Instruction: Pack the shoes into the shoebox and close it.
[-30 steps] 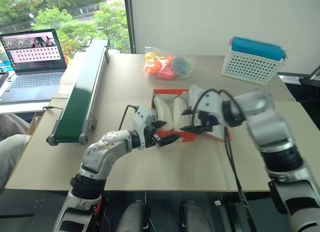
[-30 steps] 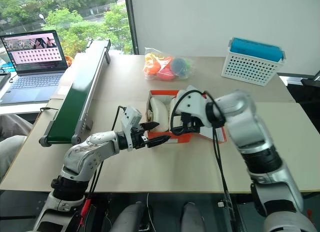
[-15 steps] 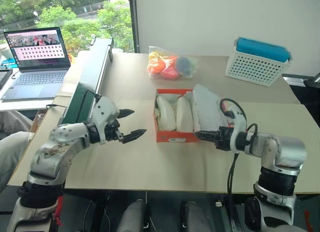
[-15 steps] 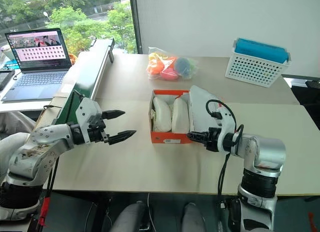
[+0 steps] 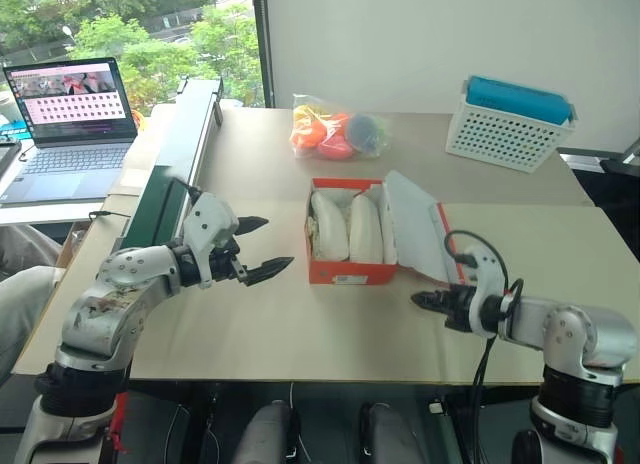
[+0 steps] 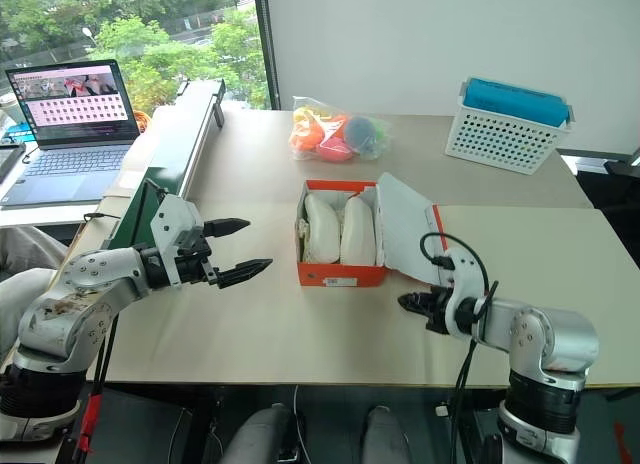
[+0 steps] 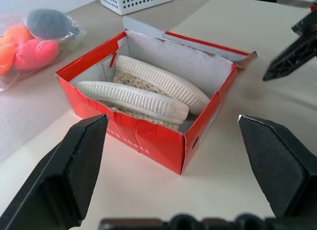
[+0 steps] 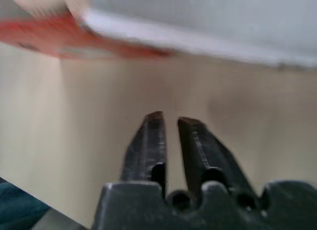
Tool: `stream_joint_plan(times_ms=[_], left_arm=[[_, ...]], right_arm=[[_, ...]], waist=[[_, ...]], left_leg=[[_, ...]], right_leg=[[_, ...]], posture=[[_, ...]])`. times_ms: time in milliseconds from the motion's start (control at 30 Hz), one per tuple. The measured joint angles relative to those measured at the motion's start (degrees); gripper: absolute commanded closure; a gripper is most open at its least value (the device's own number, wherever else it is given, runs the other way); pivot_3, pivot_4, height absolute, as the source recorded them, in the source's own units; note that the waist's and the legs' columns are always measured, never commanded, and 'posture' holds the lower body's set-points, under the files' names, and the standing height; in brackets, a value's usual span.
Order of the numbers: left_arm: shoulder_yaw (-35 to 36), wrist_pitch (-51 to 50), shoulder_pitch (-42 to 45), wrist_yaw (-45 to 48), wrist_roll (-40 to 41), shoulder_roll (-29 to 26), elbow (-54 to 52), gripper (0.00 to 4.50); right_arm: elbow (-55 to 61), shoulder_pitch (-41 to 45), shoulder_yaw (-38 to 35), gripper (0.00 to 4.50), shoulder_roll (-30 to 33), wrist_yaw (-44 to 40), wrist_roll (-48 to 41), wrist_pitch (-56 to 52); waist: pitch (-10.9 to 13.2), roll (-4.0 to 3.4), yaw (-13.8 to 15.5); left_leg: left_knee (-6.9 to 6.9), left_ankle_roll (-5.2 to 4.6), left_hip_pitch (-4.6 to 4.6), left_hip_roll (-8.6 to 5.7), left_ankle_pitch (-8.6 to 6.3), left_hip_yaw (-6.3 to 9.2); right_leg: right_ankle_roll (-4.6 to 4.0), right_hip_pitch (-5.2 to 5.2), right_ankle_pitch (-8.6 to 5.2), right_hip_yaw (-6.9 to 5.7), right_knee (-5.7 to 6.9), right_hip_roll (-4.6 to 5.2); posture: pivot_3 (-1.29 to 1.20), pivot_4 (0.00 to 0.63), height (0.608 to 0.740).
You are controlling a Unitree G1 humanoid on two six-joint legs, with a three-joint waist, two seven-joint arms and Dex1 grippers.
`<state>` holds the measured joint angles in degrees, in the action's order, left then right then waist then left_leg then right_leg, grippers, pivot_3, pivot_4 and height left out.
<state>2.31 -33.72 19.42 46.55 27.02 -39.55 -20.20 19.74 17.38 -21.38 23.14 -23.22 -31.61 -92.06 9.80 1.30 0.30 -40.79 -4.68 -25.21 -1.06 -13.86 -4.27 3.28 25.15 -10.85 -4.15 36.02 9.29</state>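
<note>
The red-orange shoebox stands mid-table with its lid open and leaning out to the right. Both cream shoes lie side by side inside it, soles up in the left wrist view. My left gripper hovers open and empty to the left of the box, fingers spread wide. My right gripper sits low over the table in front of the lid, near the front edge. Its fingers are closed together on nothing.
A green conveyor runs along the left side, with a laptop beyond it. A bag of colourful toys lies behind the box, and a white perforated basket stands at the back right.
My right gripper left the lid, dropped down and to the right toward the table's front edge, rolled, and shut. My left gripper pulled away leftward from the box, then held still.
</note>
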Motion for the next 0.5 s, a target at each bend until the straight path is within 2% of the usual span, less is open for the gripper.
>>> stream_joint_plan(times_ms=[167,300,500], left_arm=[[-0.1,0.0,0.1,0.1,-0.1,0.0,0.7,0.0],[-1.2,0.0,0.5,0.1,-0.1,0.5,0.8,0.0],[-1.2,0.0,1.0,0.1,-0.1,0.4,0.9,0.0]], right_arm=[[0.3,-0.1,0.4,4.46,2.9,4.2,-4.6,0.0],[-4.1,2.8,-2.7,4.46,-4.9,13.5,-0.3,0.0],[-7.9,9.5,-17.5,4.46,-17.8,25.1,9.0,0.0]], waist=[[0.0,0.0,0.0],[0.0,-0.01,0.0],[0.0,-0.03,0.1]], left_leg=[[0.0,-0.03,0.0,0.03,-0.02,0.0],[0.0,0.03,0.0,0.01,0.02,-0.02],[0.02,0.17,-0.01,0.0,0.11,-0.04]], right_leg=[[0.0,0.01,0.0,0.02,-0.02,-0.05],[0.0,0.01,0.0,0.04,0.02,-0.03],[0.01,0.05,-0.01,0.05,0.02,-0.06]], posture=[[0.0,0.15,0.699],[0.0,0.15,0.699],[0.0,0.15,0.699]])
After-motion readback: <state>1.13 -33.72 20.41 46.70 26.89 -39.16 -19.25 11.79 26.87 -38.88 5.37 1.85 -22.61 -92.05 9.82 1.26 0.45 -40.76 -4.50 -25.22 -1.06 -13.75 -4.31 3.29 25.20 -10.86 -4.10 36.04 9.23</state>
